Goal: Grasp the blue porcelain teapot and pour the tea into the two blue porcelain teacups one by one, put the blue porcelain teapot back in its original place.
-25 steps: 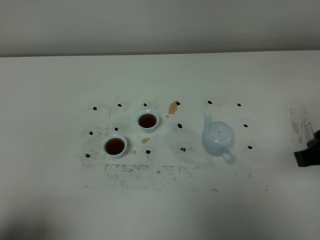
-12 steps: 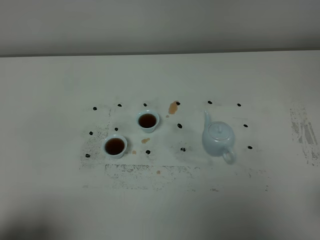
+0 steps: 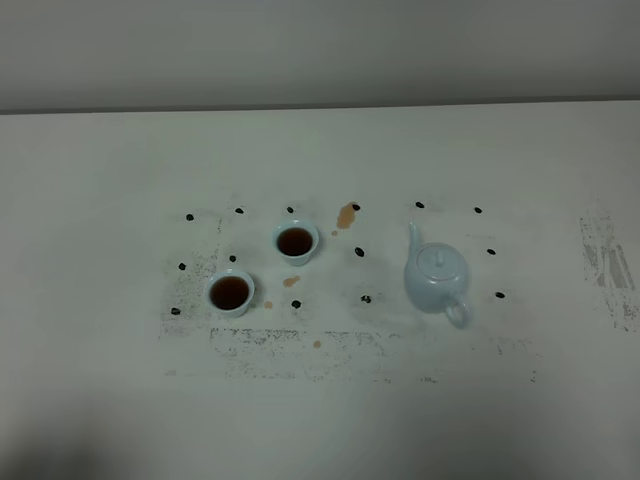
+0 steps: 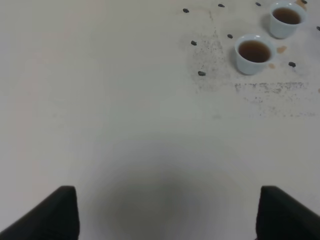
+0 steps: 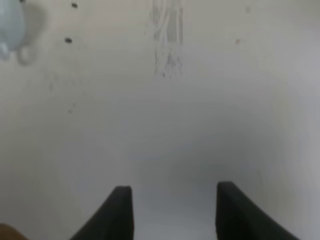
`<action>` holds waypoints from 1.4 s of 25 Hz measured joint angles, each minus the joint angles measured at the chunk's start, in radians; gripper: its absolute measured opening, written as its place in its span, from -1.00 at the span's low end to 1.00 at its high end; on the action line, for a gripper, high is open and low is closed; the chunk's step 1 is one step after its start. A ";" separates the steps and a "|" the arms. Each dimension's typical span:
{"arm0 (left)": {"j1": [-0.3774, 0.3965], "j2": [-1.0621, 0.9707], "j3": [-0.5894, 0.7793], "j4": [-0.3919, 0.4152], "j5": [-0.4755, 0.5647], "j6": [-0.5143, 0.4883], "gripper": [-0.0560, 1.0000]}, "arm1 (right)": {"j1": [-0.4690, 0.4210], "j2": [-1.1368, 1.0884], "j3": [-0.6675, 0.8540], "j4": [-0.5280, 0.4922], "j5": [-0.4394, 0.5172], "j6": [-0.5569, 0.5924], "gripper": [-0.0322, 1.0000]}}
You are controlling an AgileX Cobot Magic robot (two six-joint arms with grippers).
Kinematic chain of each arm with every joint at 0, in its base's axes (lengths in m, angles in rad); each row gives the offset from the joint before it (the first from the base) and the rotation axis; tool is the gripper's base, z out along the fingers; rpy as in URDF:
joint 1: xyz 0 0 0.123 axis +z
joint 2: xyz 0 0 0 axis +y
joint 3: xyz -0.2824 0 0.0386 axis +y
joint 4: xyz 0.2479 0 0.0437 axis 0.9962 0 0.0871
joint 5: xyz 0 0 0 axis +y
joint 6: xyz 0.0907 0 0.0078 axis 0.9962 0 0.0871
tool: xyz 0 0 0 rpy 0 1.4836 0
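The pale blue teapot [image 3: 436,279] stands upright on the white table, right of centre, spout toward the back and handle toward the front; its edge shows in the right wrist view [image 5: 10,27]. Two pale blue teacups hold dark tea: one [image 3: 296,242] near the centre, one [image 3: 230,293] to its front left. Both show in the left wrist view [image 4: 286,19] [image 4: 254,52]. Neither gripper shows in the high view. My left gripper [image 4: 167,212] is open and empty, far from the cups. My right gripper [image 5: 172,210] is open and empty, away from the teapot.
Brown tea spills [image 3: 346,215] mark the table near the cups. Small black dots [image 3: 360,252] ring the cup and teapot spots. Scuffed grey patches lie along the front [image 3: 290,340] and at the right [image 3: 605,255]. A grey wall [image 3: 320,50] runs behind the table.
The right gripper, seen at the high view's right edge one second ago, has withdrawn out of that view. The teapot and cups have not moved.
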 joint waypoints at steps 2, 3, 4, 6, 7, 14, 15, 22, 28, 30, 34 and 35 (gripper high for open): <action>0.000 0.000 0.000 0.000 0.000 0.000 0.48 | 0.000 -0.036 0.000 0.000 0.000 0.000 -0.15; 0.000 0.000 0.000 0.000 0.000 0.000 0.48 | 0.000 -0.052 0.000 0.000 0.000 0.000 -0.15; 0.000 0.000 0.000 0.000 0.000 0.000 0.48 | 0.000 -0.076 0.000 0.000 0.000 -0.003 -0.15; 0.000 0.000 0.000 0.000 0.000 0.000 0.48 | -0.001 -0.115 0.000 0.002 0.000 -0.019 -0.15; 0.000 0.000 0.000 0.000 0.000 0.000 0.48 | -0.001 -0.137 0.000 0.005 0.000 -0.030 -0.15; 0.000 0.000 0.000 0.000 -0.001 0.000 0.48 | -0.001 -0.172 0.000 0.040 0.003 -0.106 -0.15; 0.000 0.000 0.000 0.000 -0.001 0.000 0.48 | -0.001 -0.172 0.000 0.041 0.003 -0.111 -0.15; 0.000 0.000 0.000 0.000 -0.001 -0.002 0.48 | -0.001 -0.172 0.000 0.055 0.003 -0.126 -0.15; 0.000 0.000 0.000 0.000 -0.001 -0.002 0.48 | -0.001 -0.172 0.000 0.128 0.003 -0.153 -0.16; 0.000 0.000 0.000 0.000 -0.001 -0.002 0.48 | -0.001 -0.172 0.000 0.147 0.003 -0.169 -0.16; 0.000 0.000 0.000 0.000 -0.001 -0.002 0.48 | -0.001 -0.172 0.000 0.152 0.003 -0.177 -0.17; 0.000 0.000 0.000 0.000 -0.001 -0.002 0.48 | -0.001 -0.172 0.000 0.153 0.003 -0.177 -0.17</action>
